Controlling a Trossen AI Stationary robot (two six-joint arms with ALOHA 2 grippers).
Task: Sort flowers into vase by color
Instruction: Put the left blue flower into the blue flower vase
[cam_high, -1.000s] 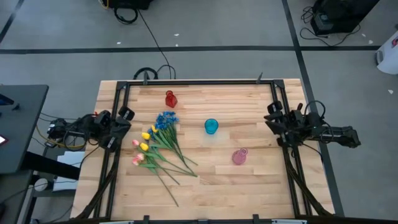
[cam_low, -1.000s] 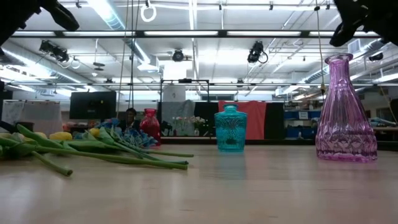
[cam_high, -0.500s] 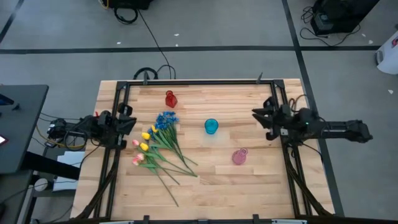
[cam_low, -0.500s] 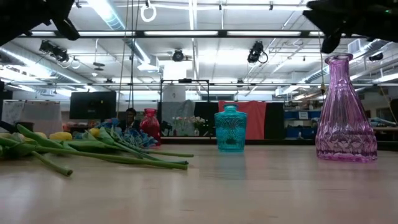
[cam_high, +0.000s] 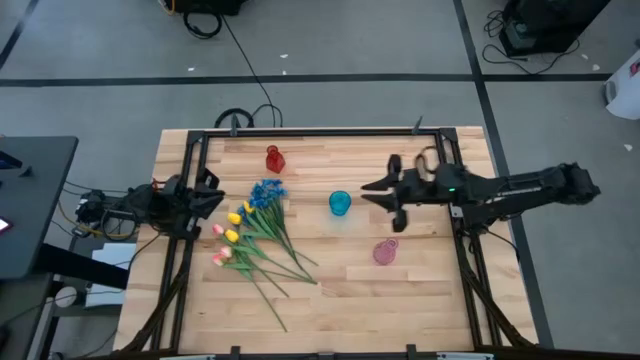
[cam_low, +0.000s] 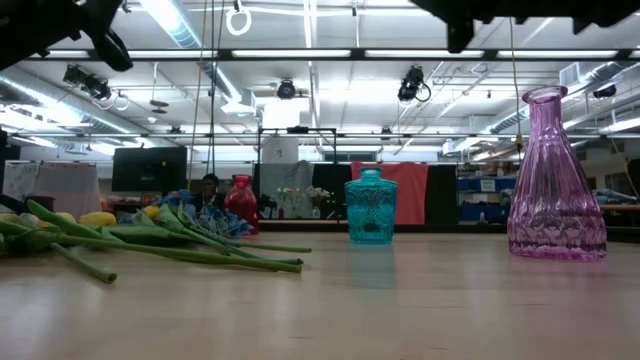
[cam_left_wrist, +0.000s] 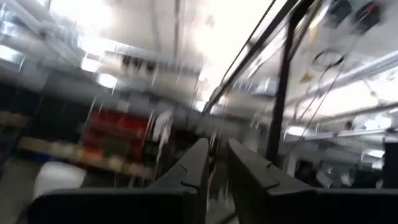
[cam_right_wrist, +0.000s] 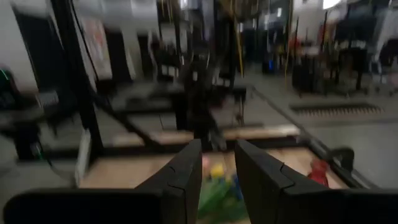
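Observation:
The flowers (cam_high: 250, 235) lie in a loose pile on the table's left half, heads toward the left edge and green stems toward the middle: blue sprays (cam_high: 267, 191), yellow tulips (cam_high: 234, 217) and pink tulips (cam_high: 222, 256). They also show in the low view (cam_low: 150, 238). A red vase (cam_high: 274, 159), a teal vase (cam_high: 340, 203) and a pink vase (cam_high: 385, 251) stand upright. My right gripper (cam_high: 366, 192) hangs above the table just right of the teal vase, slightly open and empty (cam_right_wrist: 217, 163). My left gripper (cam_high: 213, 196) is slightly open and empty at the left edge, beside the flower heads.
A black metal frame (cam_high: 320, 131) runs around the table's edges. The wood surface near the front edge (cam_high: 400, 310) is bare. A person sits in the room behind the table (cam_low: 210, 186).
My right gripper has gone from the table's right edge toward the left, out over the table, and now hangs near the teal vase. My left gripper has shifted a little at the left edge. The flowers and vases have kept still.

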